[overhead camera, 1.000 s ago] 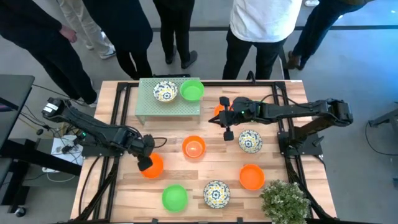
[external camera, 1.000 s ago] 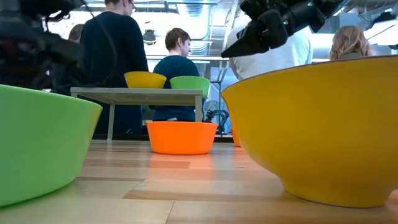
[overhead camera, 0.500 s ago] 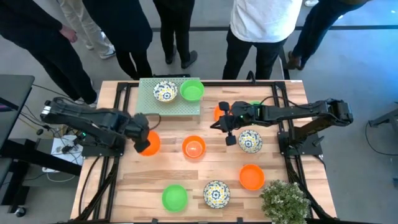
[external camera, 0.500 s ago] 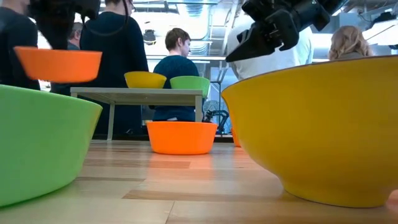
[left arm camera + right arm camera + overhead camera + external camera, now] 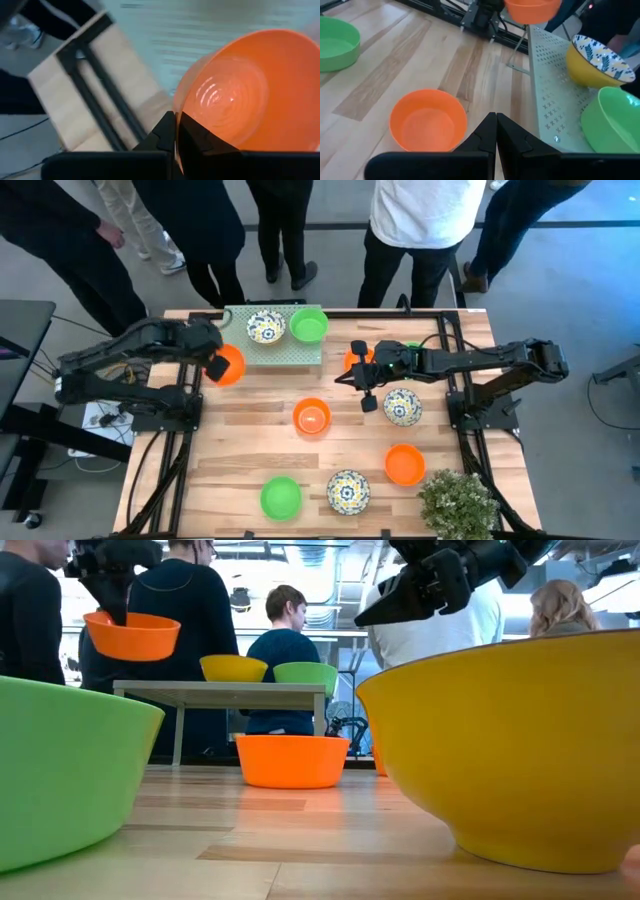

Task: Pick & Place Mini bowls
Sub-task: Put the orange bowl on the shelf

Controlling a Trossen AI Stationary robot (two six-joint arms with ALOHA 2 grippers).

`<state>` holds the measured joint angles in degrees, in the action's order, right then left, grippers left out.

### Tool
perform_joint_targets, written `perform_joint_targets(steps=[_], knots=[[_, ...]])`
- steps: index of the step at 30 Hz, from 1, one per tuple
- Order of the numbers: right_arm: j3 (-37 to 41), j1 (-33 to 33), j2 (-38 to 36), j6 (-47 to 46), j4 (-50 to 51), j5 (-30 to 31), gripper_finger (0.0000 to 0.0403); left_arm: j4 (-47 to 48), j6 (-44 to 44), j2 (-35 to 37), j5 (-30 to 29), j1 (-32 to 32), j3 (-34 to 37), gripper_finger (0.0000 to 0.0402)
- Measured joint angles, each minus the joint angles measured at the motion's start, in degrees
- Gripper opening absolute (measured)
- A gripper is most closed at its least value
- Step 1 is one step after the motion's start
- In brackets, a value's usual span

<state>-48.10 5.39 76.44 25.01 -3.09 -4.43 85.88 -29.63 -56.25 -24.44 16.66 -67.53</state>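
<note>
Both arms are built of dark, near-black segments joined by rounded joint housings. The left arm (image 5: 130,360) is slim and tubular, with a black cable running alongside it toward its base. The right arm (image 5: 480,360) has the same dark finish, with a small green light behind its fingers and a bulkier rounded housing at the far end. In each wrist view the two fingers (image 5: 487,135) are flat, matte black, wedge-shaped plates on a black crossbar.

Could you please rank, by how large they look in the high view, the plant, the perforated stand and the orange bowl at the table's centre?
1. Perforated stand
2. Plant
3. Orange bowl
</note>
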Motion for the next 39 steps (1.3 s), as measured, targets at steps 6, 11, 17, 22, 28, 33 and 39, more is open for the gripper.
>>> perform_joint_targets(steps=[6, 11, 17, 22, 28, 33, 39], knots=[[-0.02, 0.0, -0.02, 1.05, -1.45, 0.0, 0.0005, -3.81, 7.3, 1.05, 0.58, 16.16, -0.02, 0.0007], [-0.02, 0.0, -0.04, 1.05, -3.3, 0.0, 0.0004, -12.08, 16.8, -1.01, 8.17, 27.96, -0.02, 0.0008], [-0.02, 0.0, -0.04, 1.05, -3.16, 0.0, 0.0005, -14.12, 24.22, -4.31, 17.1, 38.55, -0.02, 0.0008], [-0.02, 0.0, -0.04, 1.03, -2.37, 0.0, 0.0005, -16.31, 24.96, -4.76, 20.05, 38.39, -0.07, 0.0007], [-0.02, -0.17, -0.06, 0.47, -2.08, -0.01, 0.0005, -17.63, 23.89, -5.42, 19.15, 38.65, 0.39, 0.0007], [-0.02, -0.17, -0.06, -1.52, -2.03, -0.01, 0.0005, -19.11, 23.04, -5.44, 18.51, 38.52, 1.7, 0.0008], [-0.02, -0.17, -0.06, -3.54, -1.4, -0.02, 0.0005, -18.82, 22.86, -5.44, 18.71, 38.52, 1.73, 0.0011]])
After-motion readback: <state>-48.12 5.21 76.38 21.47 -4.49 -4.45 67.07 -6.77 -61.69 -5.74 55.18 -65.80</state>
